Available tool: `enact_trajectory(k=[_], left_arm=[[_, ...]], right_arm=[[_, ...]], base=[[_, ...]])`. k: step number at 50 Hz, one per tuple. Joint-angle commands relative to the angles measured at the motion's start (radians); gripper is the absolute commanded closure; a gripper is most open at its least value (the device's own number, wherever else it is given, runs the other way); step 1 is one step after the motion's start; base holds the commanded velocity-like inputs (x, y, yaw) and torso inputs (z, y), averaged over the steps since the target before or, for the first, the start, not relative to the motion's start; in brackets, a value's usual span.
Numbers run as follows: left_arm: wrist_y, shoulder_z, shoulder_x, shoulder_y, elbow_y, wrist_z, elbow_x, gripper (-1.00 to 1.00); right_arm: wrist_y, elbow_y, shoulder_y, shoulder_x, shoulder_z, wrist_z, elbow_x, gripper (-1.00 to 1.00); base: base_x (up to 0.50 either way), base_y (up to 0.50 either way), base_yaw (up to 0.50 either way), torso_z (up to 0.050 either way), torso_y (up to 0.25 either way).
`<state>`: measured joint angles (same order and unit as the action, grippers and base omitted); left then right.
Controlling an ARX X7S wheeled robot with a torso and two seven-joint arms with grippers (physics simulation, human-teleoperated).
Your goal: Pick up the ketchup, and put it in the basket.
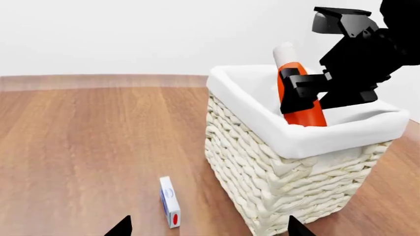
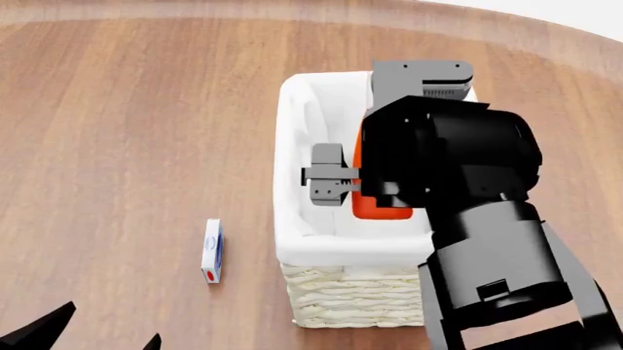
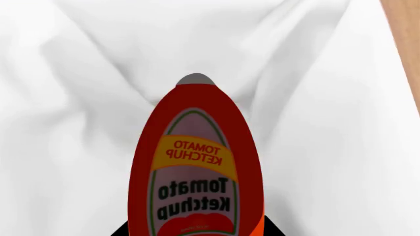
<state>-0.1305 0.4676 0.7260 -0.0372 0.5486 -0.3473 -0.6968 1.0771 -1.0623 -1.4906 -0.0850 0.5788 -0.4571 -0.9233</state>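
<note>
Ketchup (image 1: 303, 109) sits clenched in our right fingers (image 1: 308, 87), tilted, its lower part down inside the basket (image 1: 276, 162) and its white cap (image 1: 284, 50) up above the rim; our right wrist view shows its label against the white liner (image 3: 78, 98); we cannot tell our left fingers' (image 1: 206, 228) state; a small white box (image 2: 212, 251) lies on the wooden surface (image 2: 127, 131) near the basket.

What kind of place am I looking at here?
Likely a simulated tabletop test scene, not a real room: a bare wooden surface against a blank white wall, holding only a lined wicker basket, the ketchup and a small white box.
</note>
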Motion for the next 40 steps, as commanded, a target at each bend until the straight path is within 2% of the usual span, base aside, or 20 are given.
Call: enact_trajectory(k=[1, 9, 15, 23, 33, 40], left_arm=[[0.023, -0.029, -0.03, 0.007, -0.014, 0.05, -0.007, -1.0], [-0.012, -0.037, -0.013, -0.008, 0.025, 0.024, -0.039, -1.0], [0.027, -0.027, -0.031, 0.008, -0.021, 0.052, -0.008, -1.0], [-0.007, -0.033, -0.016, -0.01, 0.012, 0.032, -0.038, -1.0], [-0.008, -0.031, -0.017, -0.012, 0.009, 0.032, -0.039, -1.0], [0.027, -0.022, -0.032, 0.004, -0.026, 0.055, -0.01, -1.0]], right_arm=[[-0.058, -0.122, -0.039, 0.053, 0.022, 0.119, 0.077, 1.0], [-0.111, -0.21, -0.061, 0.082, 0.055, 0.167, 0.098, 1.0], [-0.132, -0.237, -0.064, 0.084, 0.101, 0.157, 0.047, 1.0], [-0.148, -0.245, -0.057, 0.084, 0.164, 0.152, -0.013, 1.0], [-0.147, -0.245, -0.053, 0.084, 0.143, 0.151, 0.009, 1.0], [-0.159, -0.245, -0.052, 0.084, 0.178, 0.156, -0.022, 1.0]], base=[[0.0, 0.0, 0.0, 0.0, 0.0], [0.0, 0.0, 0.0, 0.001, 0.0], [0.0, 0.0, 0.0, 0.0, 0.0], [0.0, 0.0, 0.0, 0.0, 0.0], [0.0, 0.0, 0.0, 0.0, 0.001], [0.0, 0.0, 0.0, 0.0, 0.0]])
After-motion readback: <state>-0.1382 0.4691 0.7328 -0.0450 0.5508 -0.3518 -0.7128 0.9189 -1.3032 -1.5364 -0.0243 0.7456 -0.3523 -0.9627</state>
